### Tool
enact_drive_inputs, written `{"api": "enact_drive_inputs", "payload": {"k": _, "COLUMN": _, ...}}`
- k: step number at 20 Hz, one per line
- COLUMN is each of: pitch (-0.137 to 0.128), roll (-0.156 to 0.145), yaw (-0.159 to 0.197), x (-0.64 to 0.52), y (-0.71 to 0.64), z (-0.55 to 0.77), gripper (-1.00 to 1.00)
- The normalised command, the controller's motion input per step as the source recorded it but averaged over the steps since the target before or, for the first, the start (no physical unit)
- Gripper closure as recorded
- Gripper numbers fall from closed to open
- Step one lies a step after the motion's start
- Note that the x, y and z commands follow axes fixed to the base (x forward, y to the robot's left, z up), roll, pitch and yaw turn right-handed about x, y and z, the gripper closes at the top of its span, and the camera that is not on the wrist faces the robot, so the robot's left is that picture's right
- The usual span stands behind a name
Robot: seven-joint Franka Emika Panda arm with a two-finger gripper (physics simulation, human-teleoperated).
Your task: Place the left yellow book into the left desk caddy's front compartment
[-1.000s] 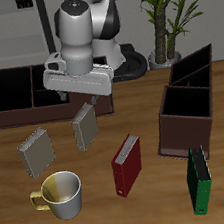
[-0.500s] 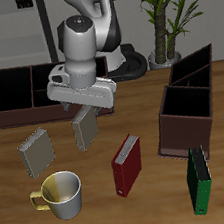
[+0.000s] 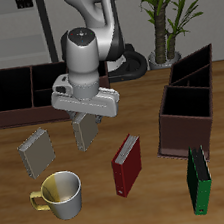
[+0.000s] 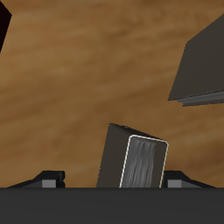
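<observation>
The left yellow book [image 3: 86, 136], grey-tan and speckled, stands upright near the middle of the table. It also shows in the wrist view [image 4: 140, 163], top edge up. My gripper [image 3: 83, 117] is open just above it, and its fingertips [image 4: 51, 179] show wide apart on either side of the book's top, not touching it [image 4: 114, 180]. The left desk caddy [image 3: 182, 124], dark maroon-brown with tall walls and a black inside, stands well off to the side. The other yellow book [image 3: 36, 151] stands apart, and it shows in the wrist view [image 4: 206, 59] too.
A red book [image 3: 127, 164] and a green book [image 3: 198, 181] stand nearer the table's front edge. A yellow-white mug [image 3: 61, 194] is at the front. A wide low brown caddy [image 3: 21, 111] stands at the back. A potted plant [image 3: 163, 16] is behind the table.
My gripper has come down and moved toward the table's front, from beside the wide caddy to just over the left yellow book. The books have not moved.
</observation>
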Motion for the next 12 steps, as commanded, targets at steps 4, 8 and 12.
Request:
{"api": "enact_drive_inputs", "payload": {"k": 4, "pitch": 0.015, "roll": 0.029, "yaw": 0.003, "x": 0.06, "y": 0.14, "z": -0.1, "gripper": 1.0}}
{"api": "enact_drive_inputs", "payload": {"k": 8, "pitch": 0.011, "roll": 0.02, "yaw": 0.033, "x": 0.05, "y": 0.18, "z": 0.02, "gripper": 1.0}}
{"api": "enact_drive_inputs", "payload": {"k": 12, "pitch": -0.013, "roll": 0.013, "yaw": 0.017, "x": 0.04, "y": 0.1, "z": 0.15, "gripper": 1.0}}
